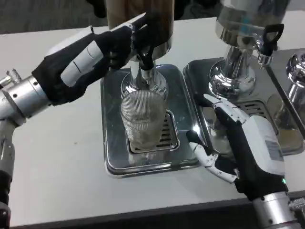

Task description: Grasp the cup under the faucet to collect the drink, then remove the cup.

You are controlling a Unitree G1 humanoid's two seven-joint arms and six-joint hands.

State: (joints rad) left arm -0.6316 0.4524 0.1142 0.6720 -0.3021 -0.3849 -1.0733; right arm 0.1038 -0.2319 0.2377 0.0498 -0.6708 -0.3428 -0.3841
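A clear ribbed glass cup [143, 119] stands upright on the drip grate of the left steel tray [114, 162], right under the black faucet [145, 59] of a drink dispenser [140, 19]. My left hand [95, 55] reaches in from the left at faucet height, its fingers touching the faucet lever area; whether it presses is unclear. My right hand [238, 140] hovers to the right of the cup, over the gap between trays, fingers spread and holding nothing. A few finger widths separate it from the glass.
A second dispenser [243, 28] with its own black tap stands on a steel tray [200, 71] at the right, close behind my right hand. A third chrome base [295, 67] sits at the far right edge. White table [57, 157] lies at the left and front.
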